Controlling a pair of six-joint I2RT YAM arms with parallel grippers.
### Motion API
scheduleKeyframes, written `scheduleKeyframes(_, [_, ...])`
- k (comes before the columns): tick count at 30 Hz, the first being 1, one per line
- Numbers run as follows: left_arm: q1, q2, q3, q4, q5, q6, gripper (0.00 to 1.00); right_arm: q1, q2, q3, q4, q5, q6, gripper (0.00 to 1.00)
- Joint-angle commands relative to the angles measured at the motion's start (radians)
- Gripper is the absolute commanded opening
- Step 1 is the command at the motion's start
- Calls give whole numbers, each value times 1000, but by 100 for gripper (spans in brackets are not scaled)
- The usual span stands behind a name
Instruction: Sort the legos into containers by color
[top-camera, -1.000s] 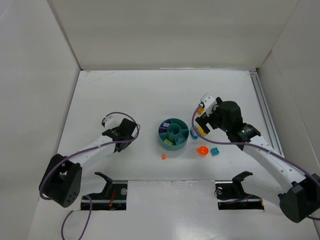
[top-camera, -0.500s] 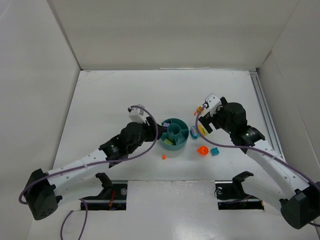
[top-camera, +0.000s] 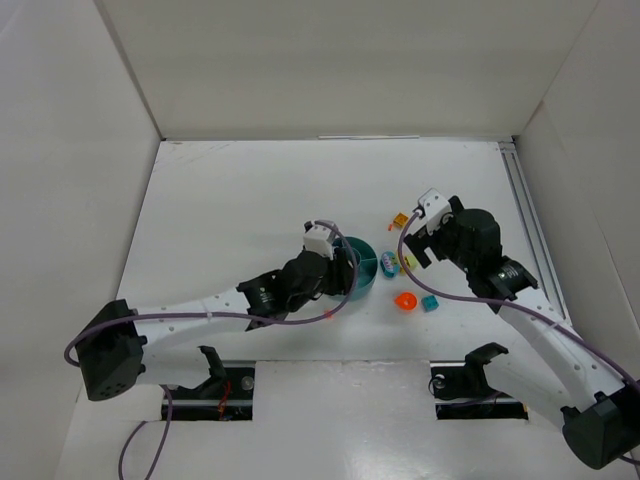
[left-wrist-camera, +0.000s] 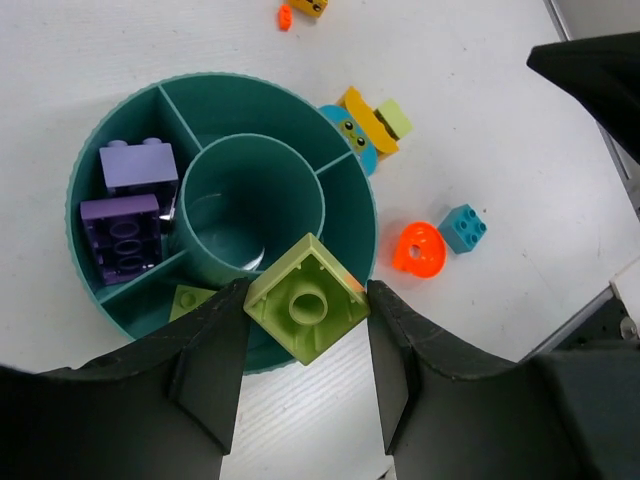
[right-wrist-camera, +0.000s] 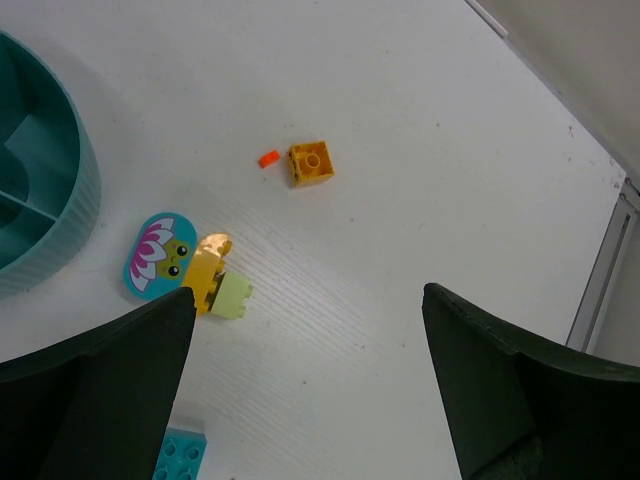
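Observation:
My left gripper (left-wrist-camera: 305, 322) is shut on a yellow-green lego (left-wrist-camera: 306, 312), held over the near rim of the round teal dish (left-wrist-camera: 92, 150). In the top view it (top-camera: 335, 262) covers the dish's left half (top-camera: 370, 262). One wedge holds two purple legos (left-wrist-camera: 120, 235), the near wedge one yellow-green lego (left-wrist-camera: 190, 300); the centre cup looks empty. My right gripper (right-wrist-camera: 310, 335) is open and empty above the table right of the dish, also in the top view (top-camera: 415, 240).
Loose pieces lie right of the dish: a teal oval piece (right-wrist-camera: 160, 255), a yellow piece joined to a pale green one (right-wrist-camera: 215, 280), an orange brick (right-wrist-camera: 310, 163), a tiny orange bit (right-wrist-camera: 268, 158), an orange-red ring (left-wrist-camera: 420, 247), a teal brick (left-wrist-camera: 462, 227).
My left arm has swung right from the table's left side to over the dish. My right gripper has drifted slightly right, away from the dish.

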Motion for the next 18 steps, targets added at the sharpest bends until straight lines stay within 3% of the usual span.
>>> scheduleKeyframes(1, [-6,18,54,2,-76,32,40,-17,-15,-2,9,7,2,100])
scheduleKeyframes(6, [-35,27,63,-31,-147,14,40,-17,-15,-2,9,-2,2,100])
scheduleKeyframes(13, [-44,58,74,-87,-210,0,48,-17,-15,-2,9,-2,2,100])
scheduleKeyframes(18, [-44,58,74,-97,-219,0,59,-17,-15,-2,9,-2,2,100])
